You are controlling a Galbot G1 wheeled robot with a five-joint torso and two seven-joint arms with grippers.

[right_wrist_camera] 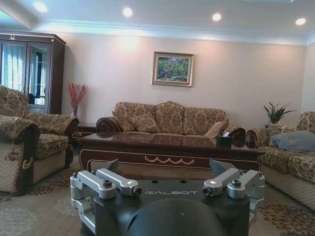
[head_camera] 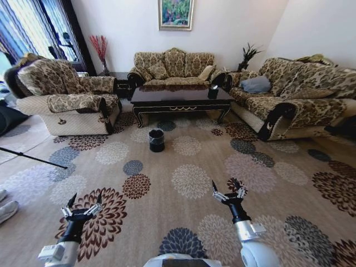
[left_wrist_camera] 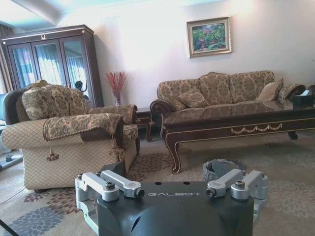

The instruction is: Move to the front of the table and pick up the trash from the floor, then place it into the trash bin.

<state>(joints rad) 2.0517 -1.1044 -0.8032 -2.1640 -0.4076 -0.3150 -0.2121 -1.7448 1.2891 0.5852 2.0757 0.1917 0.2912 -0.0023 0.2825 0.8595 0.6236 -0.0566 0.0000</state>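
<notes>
Before the glossy table point(head_camera: 181, 100), round black bin point(head_camera: 156, 140).

Open floor point(head_camera: 189, 167) ahead; trash bin point(head_camera: 156, 140) stands before the table point(head_camera: 181, 100).

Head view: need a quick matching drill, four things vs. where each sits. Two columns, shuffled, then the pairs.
Things:
1. trash bin
2. black tissue box
3. grey cushion
4. vase of red stems

Places:
A. on the sofa at the robot's right
B. on the floor, in front of the table
C. on the table top, near its right end
D. on the side table in the far corner, between armchair and back sofa

Pairs: 1-B, 2-C, 3-A, 4-D
</notes>
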